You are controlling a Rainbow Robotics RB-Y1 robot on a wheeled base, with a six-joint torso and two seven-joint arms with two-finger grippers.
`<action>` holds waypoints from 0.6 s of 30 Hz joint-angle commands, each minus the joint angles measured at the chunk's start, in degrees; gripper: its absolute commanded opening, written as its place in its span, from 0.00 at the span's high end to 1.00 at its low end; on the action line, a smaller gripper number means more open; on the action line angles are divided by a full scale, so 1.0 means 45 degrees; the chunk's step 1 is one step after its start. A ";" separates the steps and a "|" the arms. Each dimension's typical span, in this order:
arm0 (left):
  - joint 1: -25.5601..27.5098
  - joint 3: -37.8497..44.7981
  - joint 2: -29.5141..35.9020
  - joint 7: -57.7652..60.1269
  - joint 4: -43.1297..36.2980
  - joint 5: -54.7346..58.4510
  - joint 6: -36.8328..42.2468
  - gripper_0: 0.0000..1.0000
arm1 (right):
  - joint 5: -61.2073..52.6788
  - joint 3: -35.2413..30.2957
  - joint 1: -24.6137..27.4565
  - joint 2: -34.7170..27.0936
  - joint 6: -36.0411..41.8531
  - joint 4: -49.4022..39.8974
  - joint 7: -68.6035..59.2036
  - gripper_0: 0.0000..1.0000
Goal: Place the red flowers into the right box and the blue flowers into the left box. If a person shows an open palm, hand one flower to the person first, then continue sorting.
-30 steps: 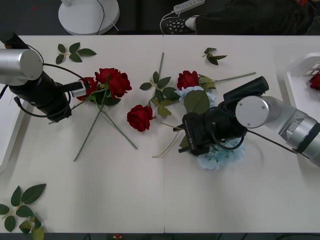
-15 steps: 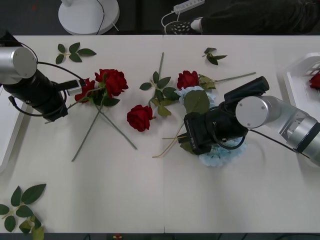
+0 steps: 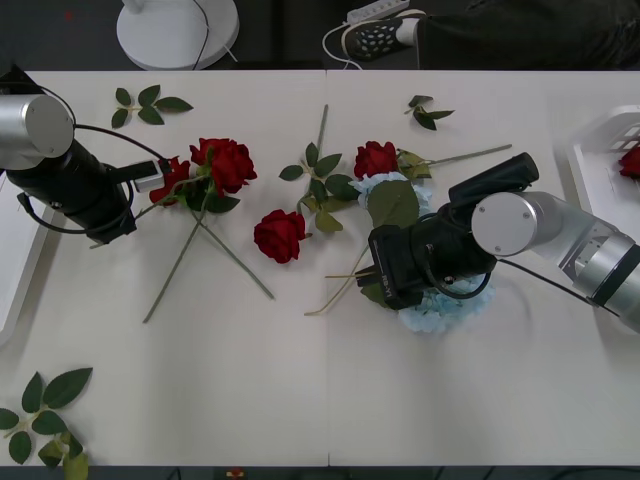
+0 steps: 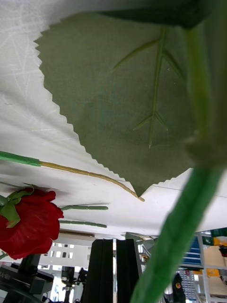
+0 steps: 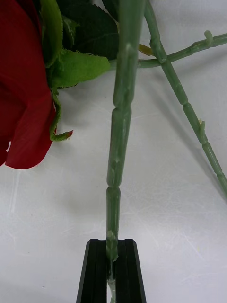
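Note:
My left gripper (image 3: 158,182) (image 5: 112,250) is shut on the thin green stem (image 5: 118,142) of a red flower (image 3: 176,176) (image 5: 21,94) in the left cluster, beside a bigger red flower (image 3: 228,160). Two more red flowers (image 3: 280,235) (image 3: 375,158) lie mid-table. My right gripper (image 3: 372,280) (image 4: 116,246) hangs low over a blue flower (image 3: 440,312), fingers closed, with that flower's broad leaf (image 4: 123,94) and stem (image 4: 179,236) right before its camera. More pale blue petals (image 3: 372,184) sit under leaves. The right box (image 3: 590,150) holds one red flower (image 3: 630,160). The left box (image 3: 12,270) shows at the table's left edge.
Loose green leaf sprigs lie at the far left (image 3: 147,103), far middle (image 3: 428,112) and near left corner (image 3: 40,415). A white round stand base (image 3: 178,30) and a person's shoe (image 3: 375,35) are beyond the far edge. The table's near half is mostly bare.
My left arm pulled back to the left with the rose stem, dragging it slightly. My right gripper rose a little and the blue flower shifted with it. The shoe moved right.

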 commanded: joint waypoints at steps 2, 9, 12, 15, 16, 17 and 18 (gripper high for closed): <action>0.0158 0.0260 0.0635 0.0905 -0.0281 0.0169 0.0025 1.00 | -0.0164 0.0024 -0.0505 -0.0090 0.0050 -0.0097 -0.0219 1.00; 0.0158 0.0260 0.0635 0.0905 -0.0281 0.0305 0.0025 1.00 | -0.0164 0.0043 -0.0505 -0.0090 0.0187 -0.0097 -0.0160 1.00; 0.0158 0.0260 0.0655 0.0885 -0.0301 0.0501 0.0064 1.00 | -0.0164 0.0024 -0.0505 -0.0090 0.0206 -0.0097 -0.0180 1.00; 0.0158 0.0260 0.0753 0.0846 -0.0301 0.1145 0.0083 1.00 | -0.0164 0.0024 -0.0505 -0.0090 0.0206 -0.0097 -0.0180 1.00; 0.0158 0.0260 0.0831 0.0788 -0.0301 0.1692 0.0083 1.00 | -0.0164 0.0024 -0.0505 -0.0090 0.0206 -0.0097 -0.0160 1.00; 0.0158 0.0260 0.0928 0.0709 -0.0320 0.2415 0.0083 1.00 | -0.0164 0.0024 -0.0505 -0.0090 0.0206 -0.0097 -0.0160 1.00; 0.0158 0.0279 0.0968 0.0670 -0.0320 0.2825 0.0064 1.00 | -0.0164 0.0024 -0.0505 -0.0090 0.0206 -0.0097 -0.0141 1.00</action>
